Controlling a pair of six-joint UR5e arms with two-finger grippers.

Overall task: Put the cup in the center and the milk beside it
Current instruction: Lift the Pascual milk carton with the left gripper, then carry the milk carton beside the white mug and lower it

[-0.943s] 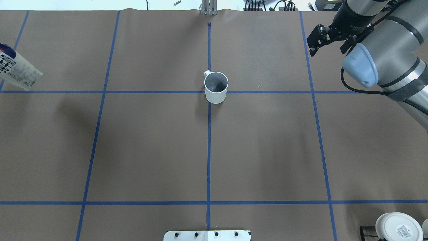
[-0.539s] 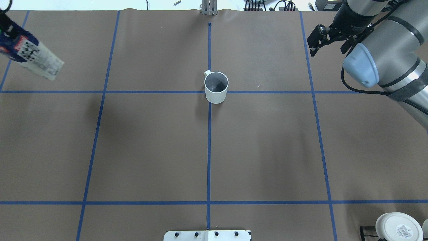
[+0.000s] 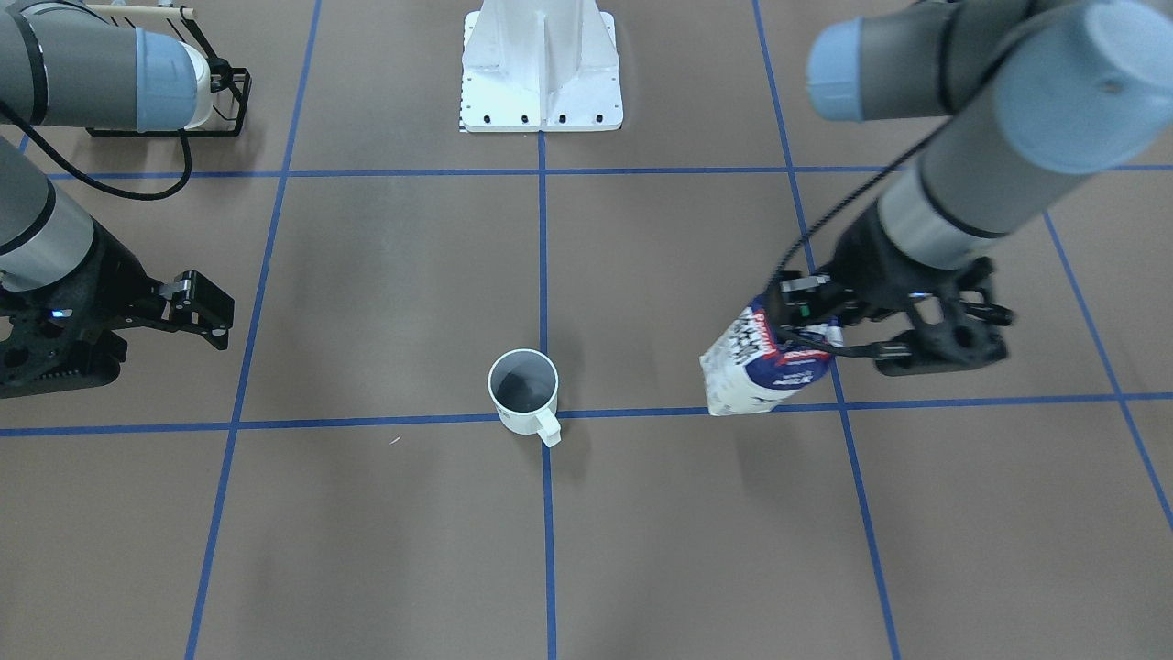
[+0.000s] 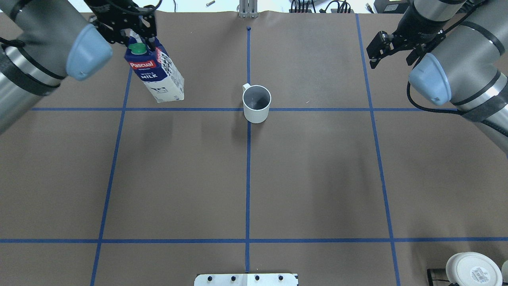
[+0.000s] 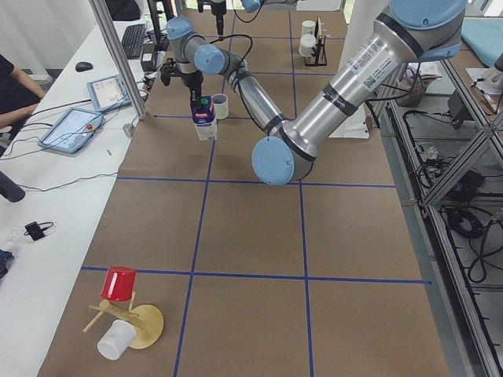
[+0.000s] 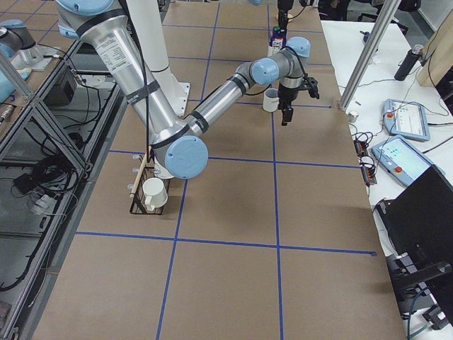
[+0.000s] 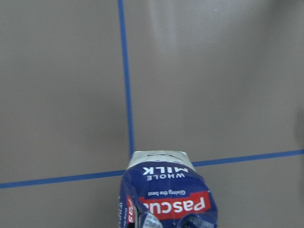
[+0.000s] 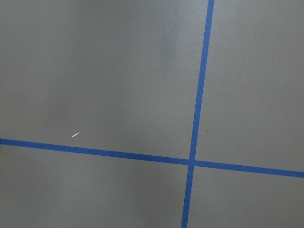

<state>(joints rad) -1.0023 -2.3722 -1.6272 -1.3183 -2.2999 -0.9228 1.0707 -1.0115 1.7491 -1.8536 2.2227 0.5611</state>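
The left gripper [image 4: 139, 38] is clamped on the gable top of the milk [image 4: 158, 75], which hangs under it, tilted, with its bottom swung toward the cup side. The green cap and the red Pascual band face up at the overhead camera. From the front view the carton's bottom corner looks just clear of the brown paper [image 4: 317, 178], and its shadow falls a bit apart from it (can't swear to the gap, though). The left wrist camera looks straight down the carton at a tape crossing below it.

The cup [image 4: 256, 103] is off to that gripper's right and lower down, sitting upright on the paper about midway between the two grippers and well apart from the milk. It's parked right where the two blue tape lines [image 4: 248, 167] cross in the middle, so the center crossing itself is hidden under it. Its squarish handle points away from the robot's base.

The right gripper [image 3: 213, 314] hovers further to the cup's right. Its fingers are spread and there's nothing between them. Its wrist camera only shows bare paper, another tape crossing and a tiny white speck.

Way behind the right gripper, at the robot's near corner of the paper, a squat white cup with a stickered base [image 4: 472, 270] lies in a black wire rack.
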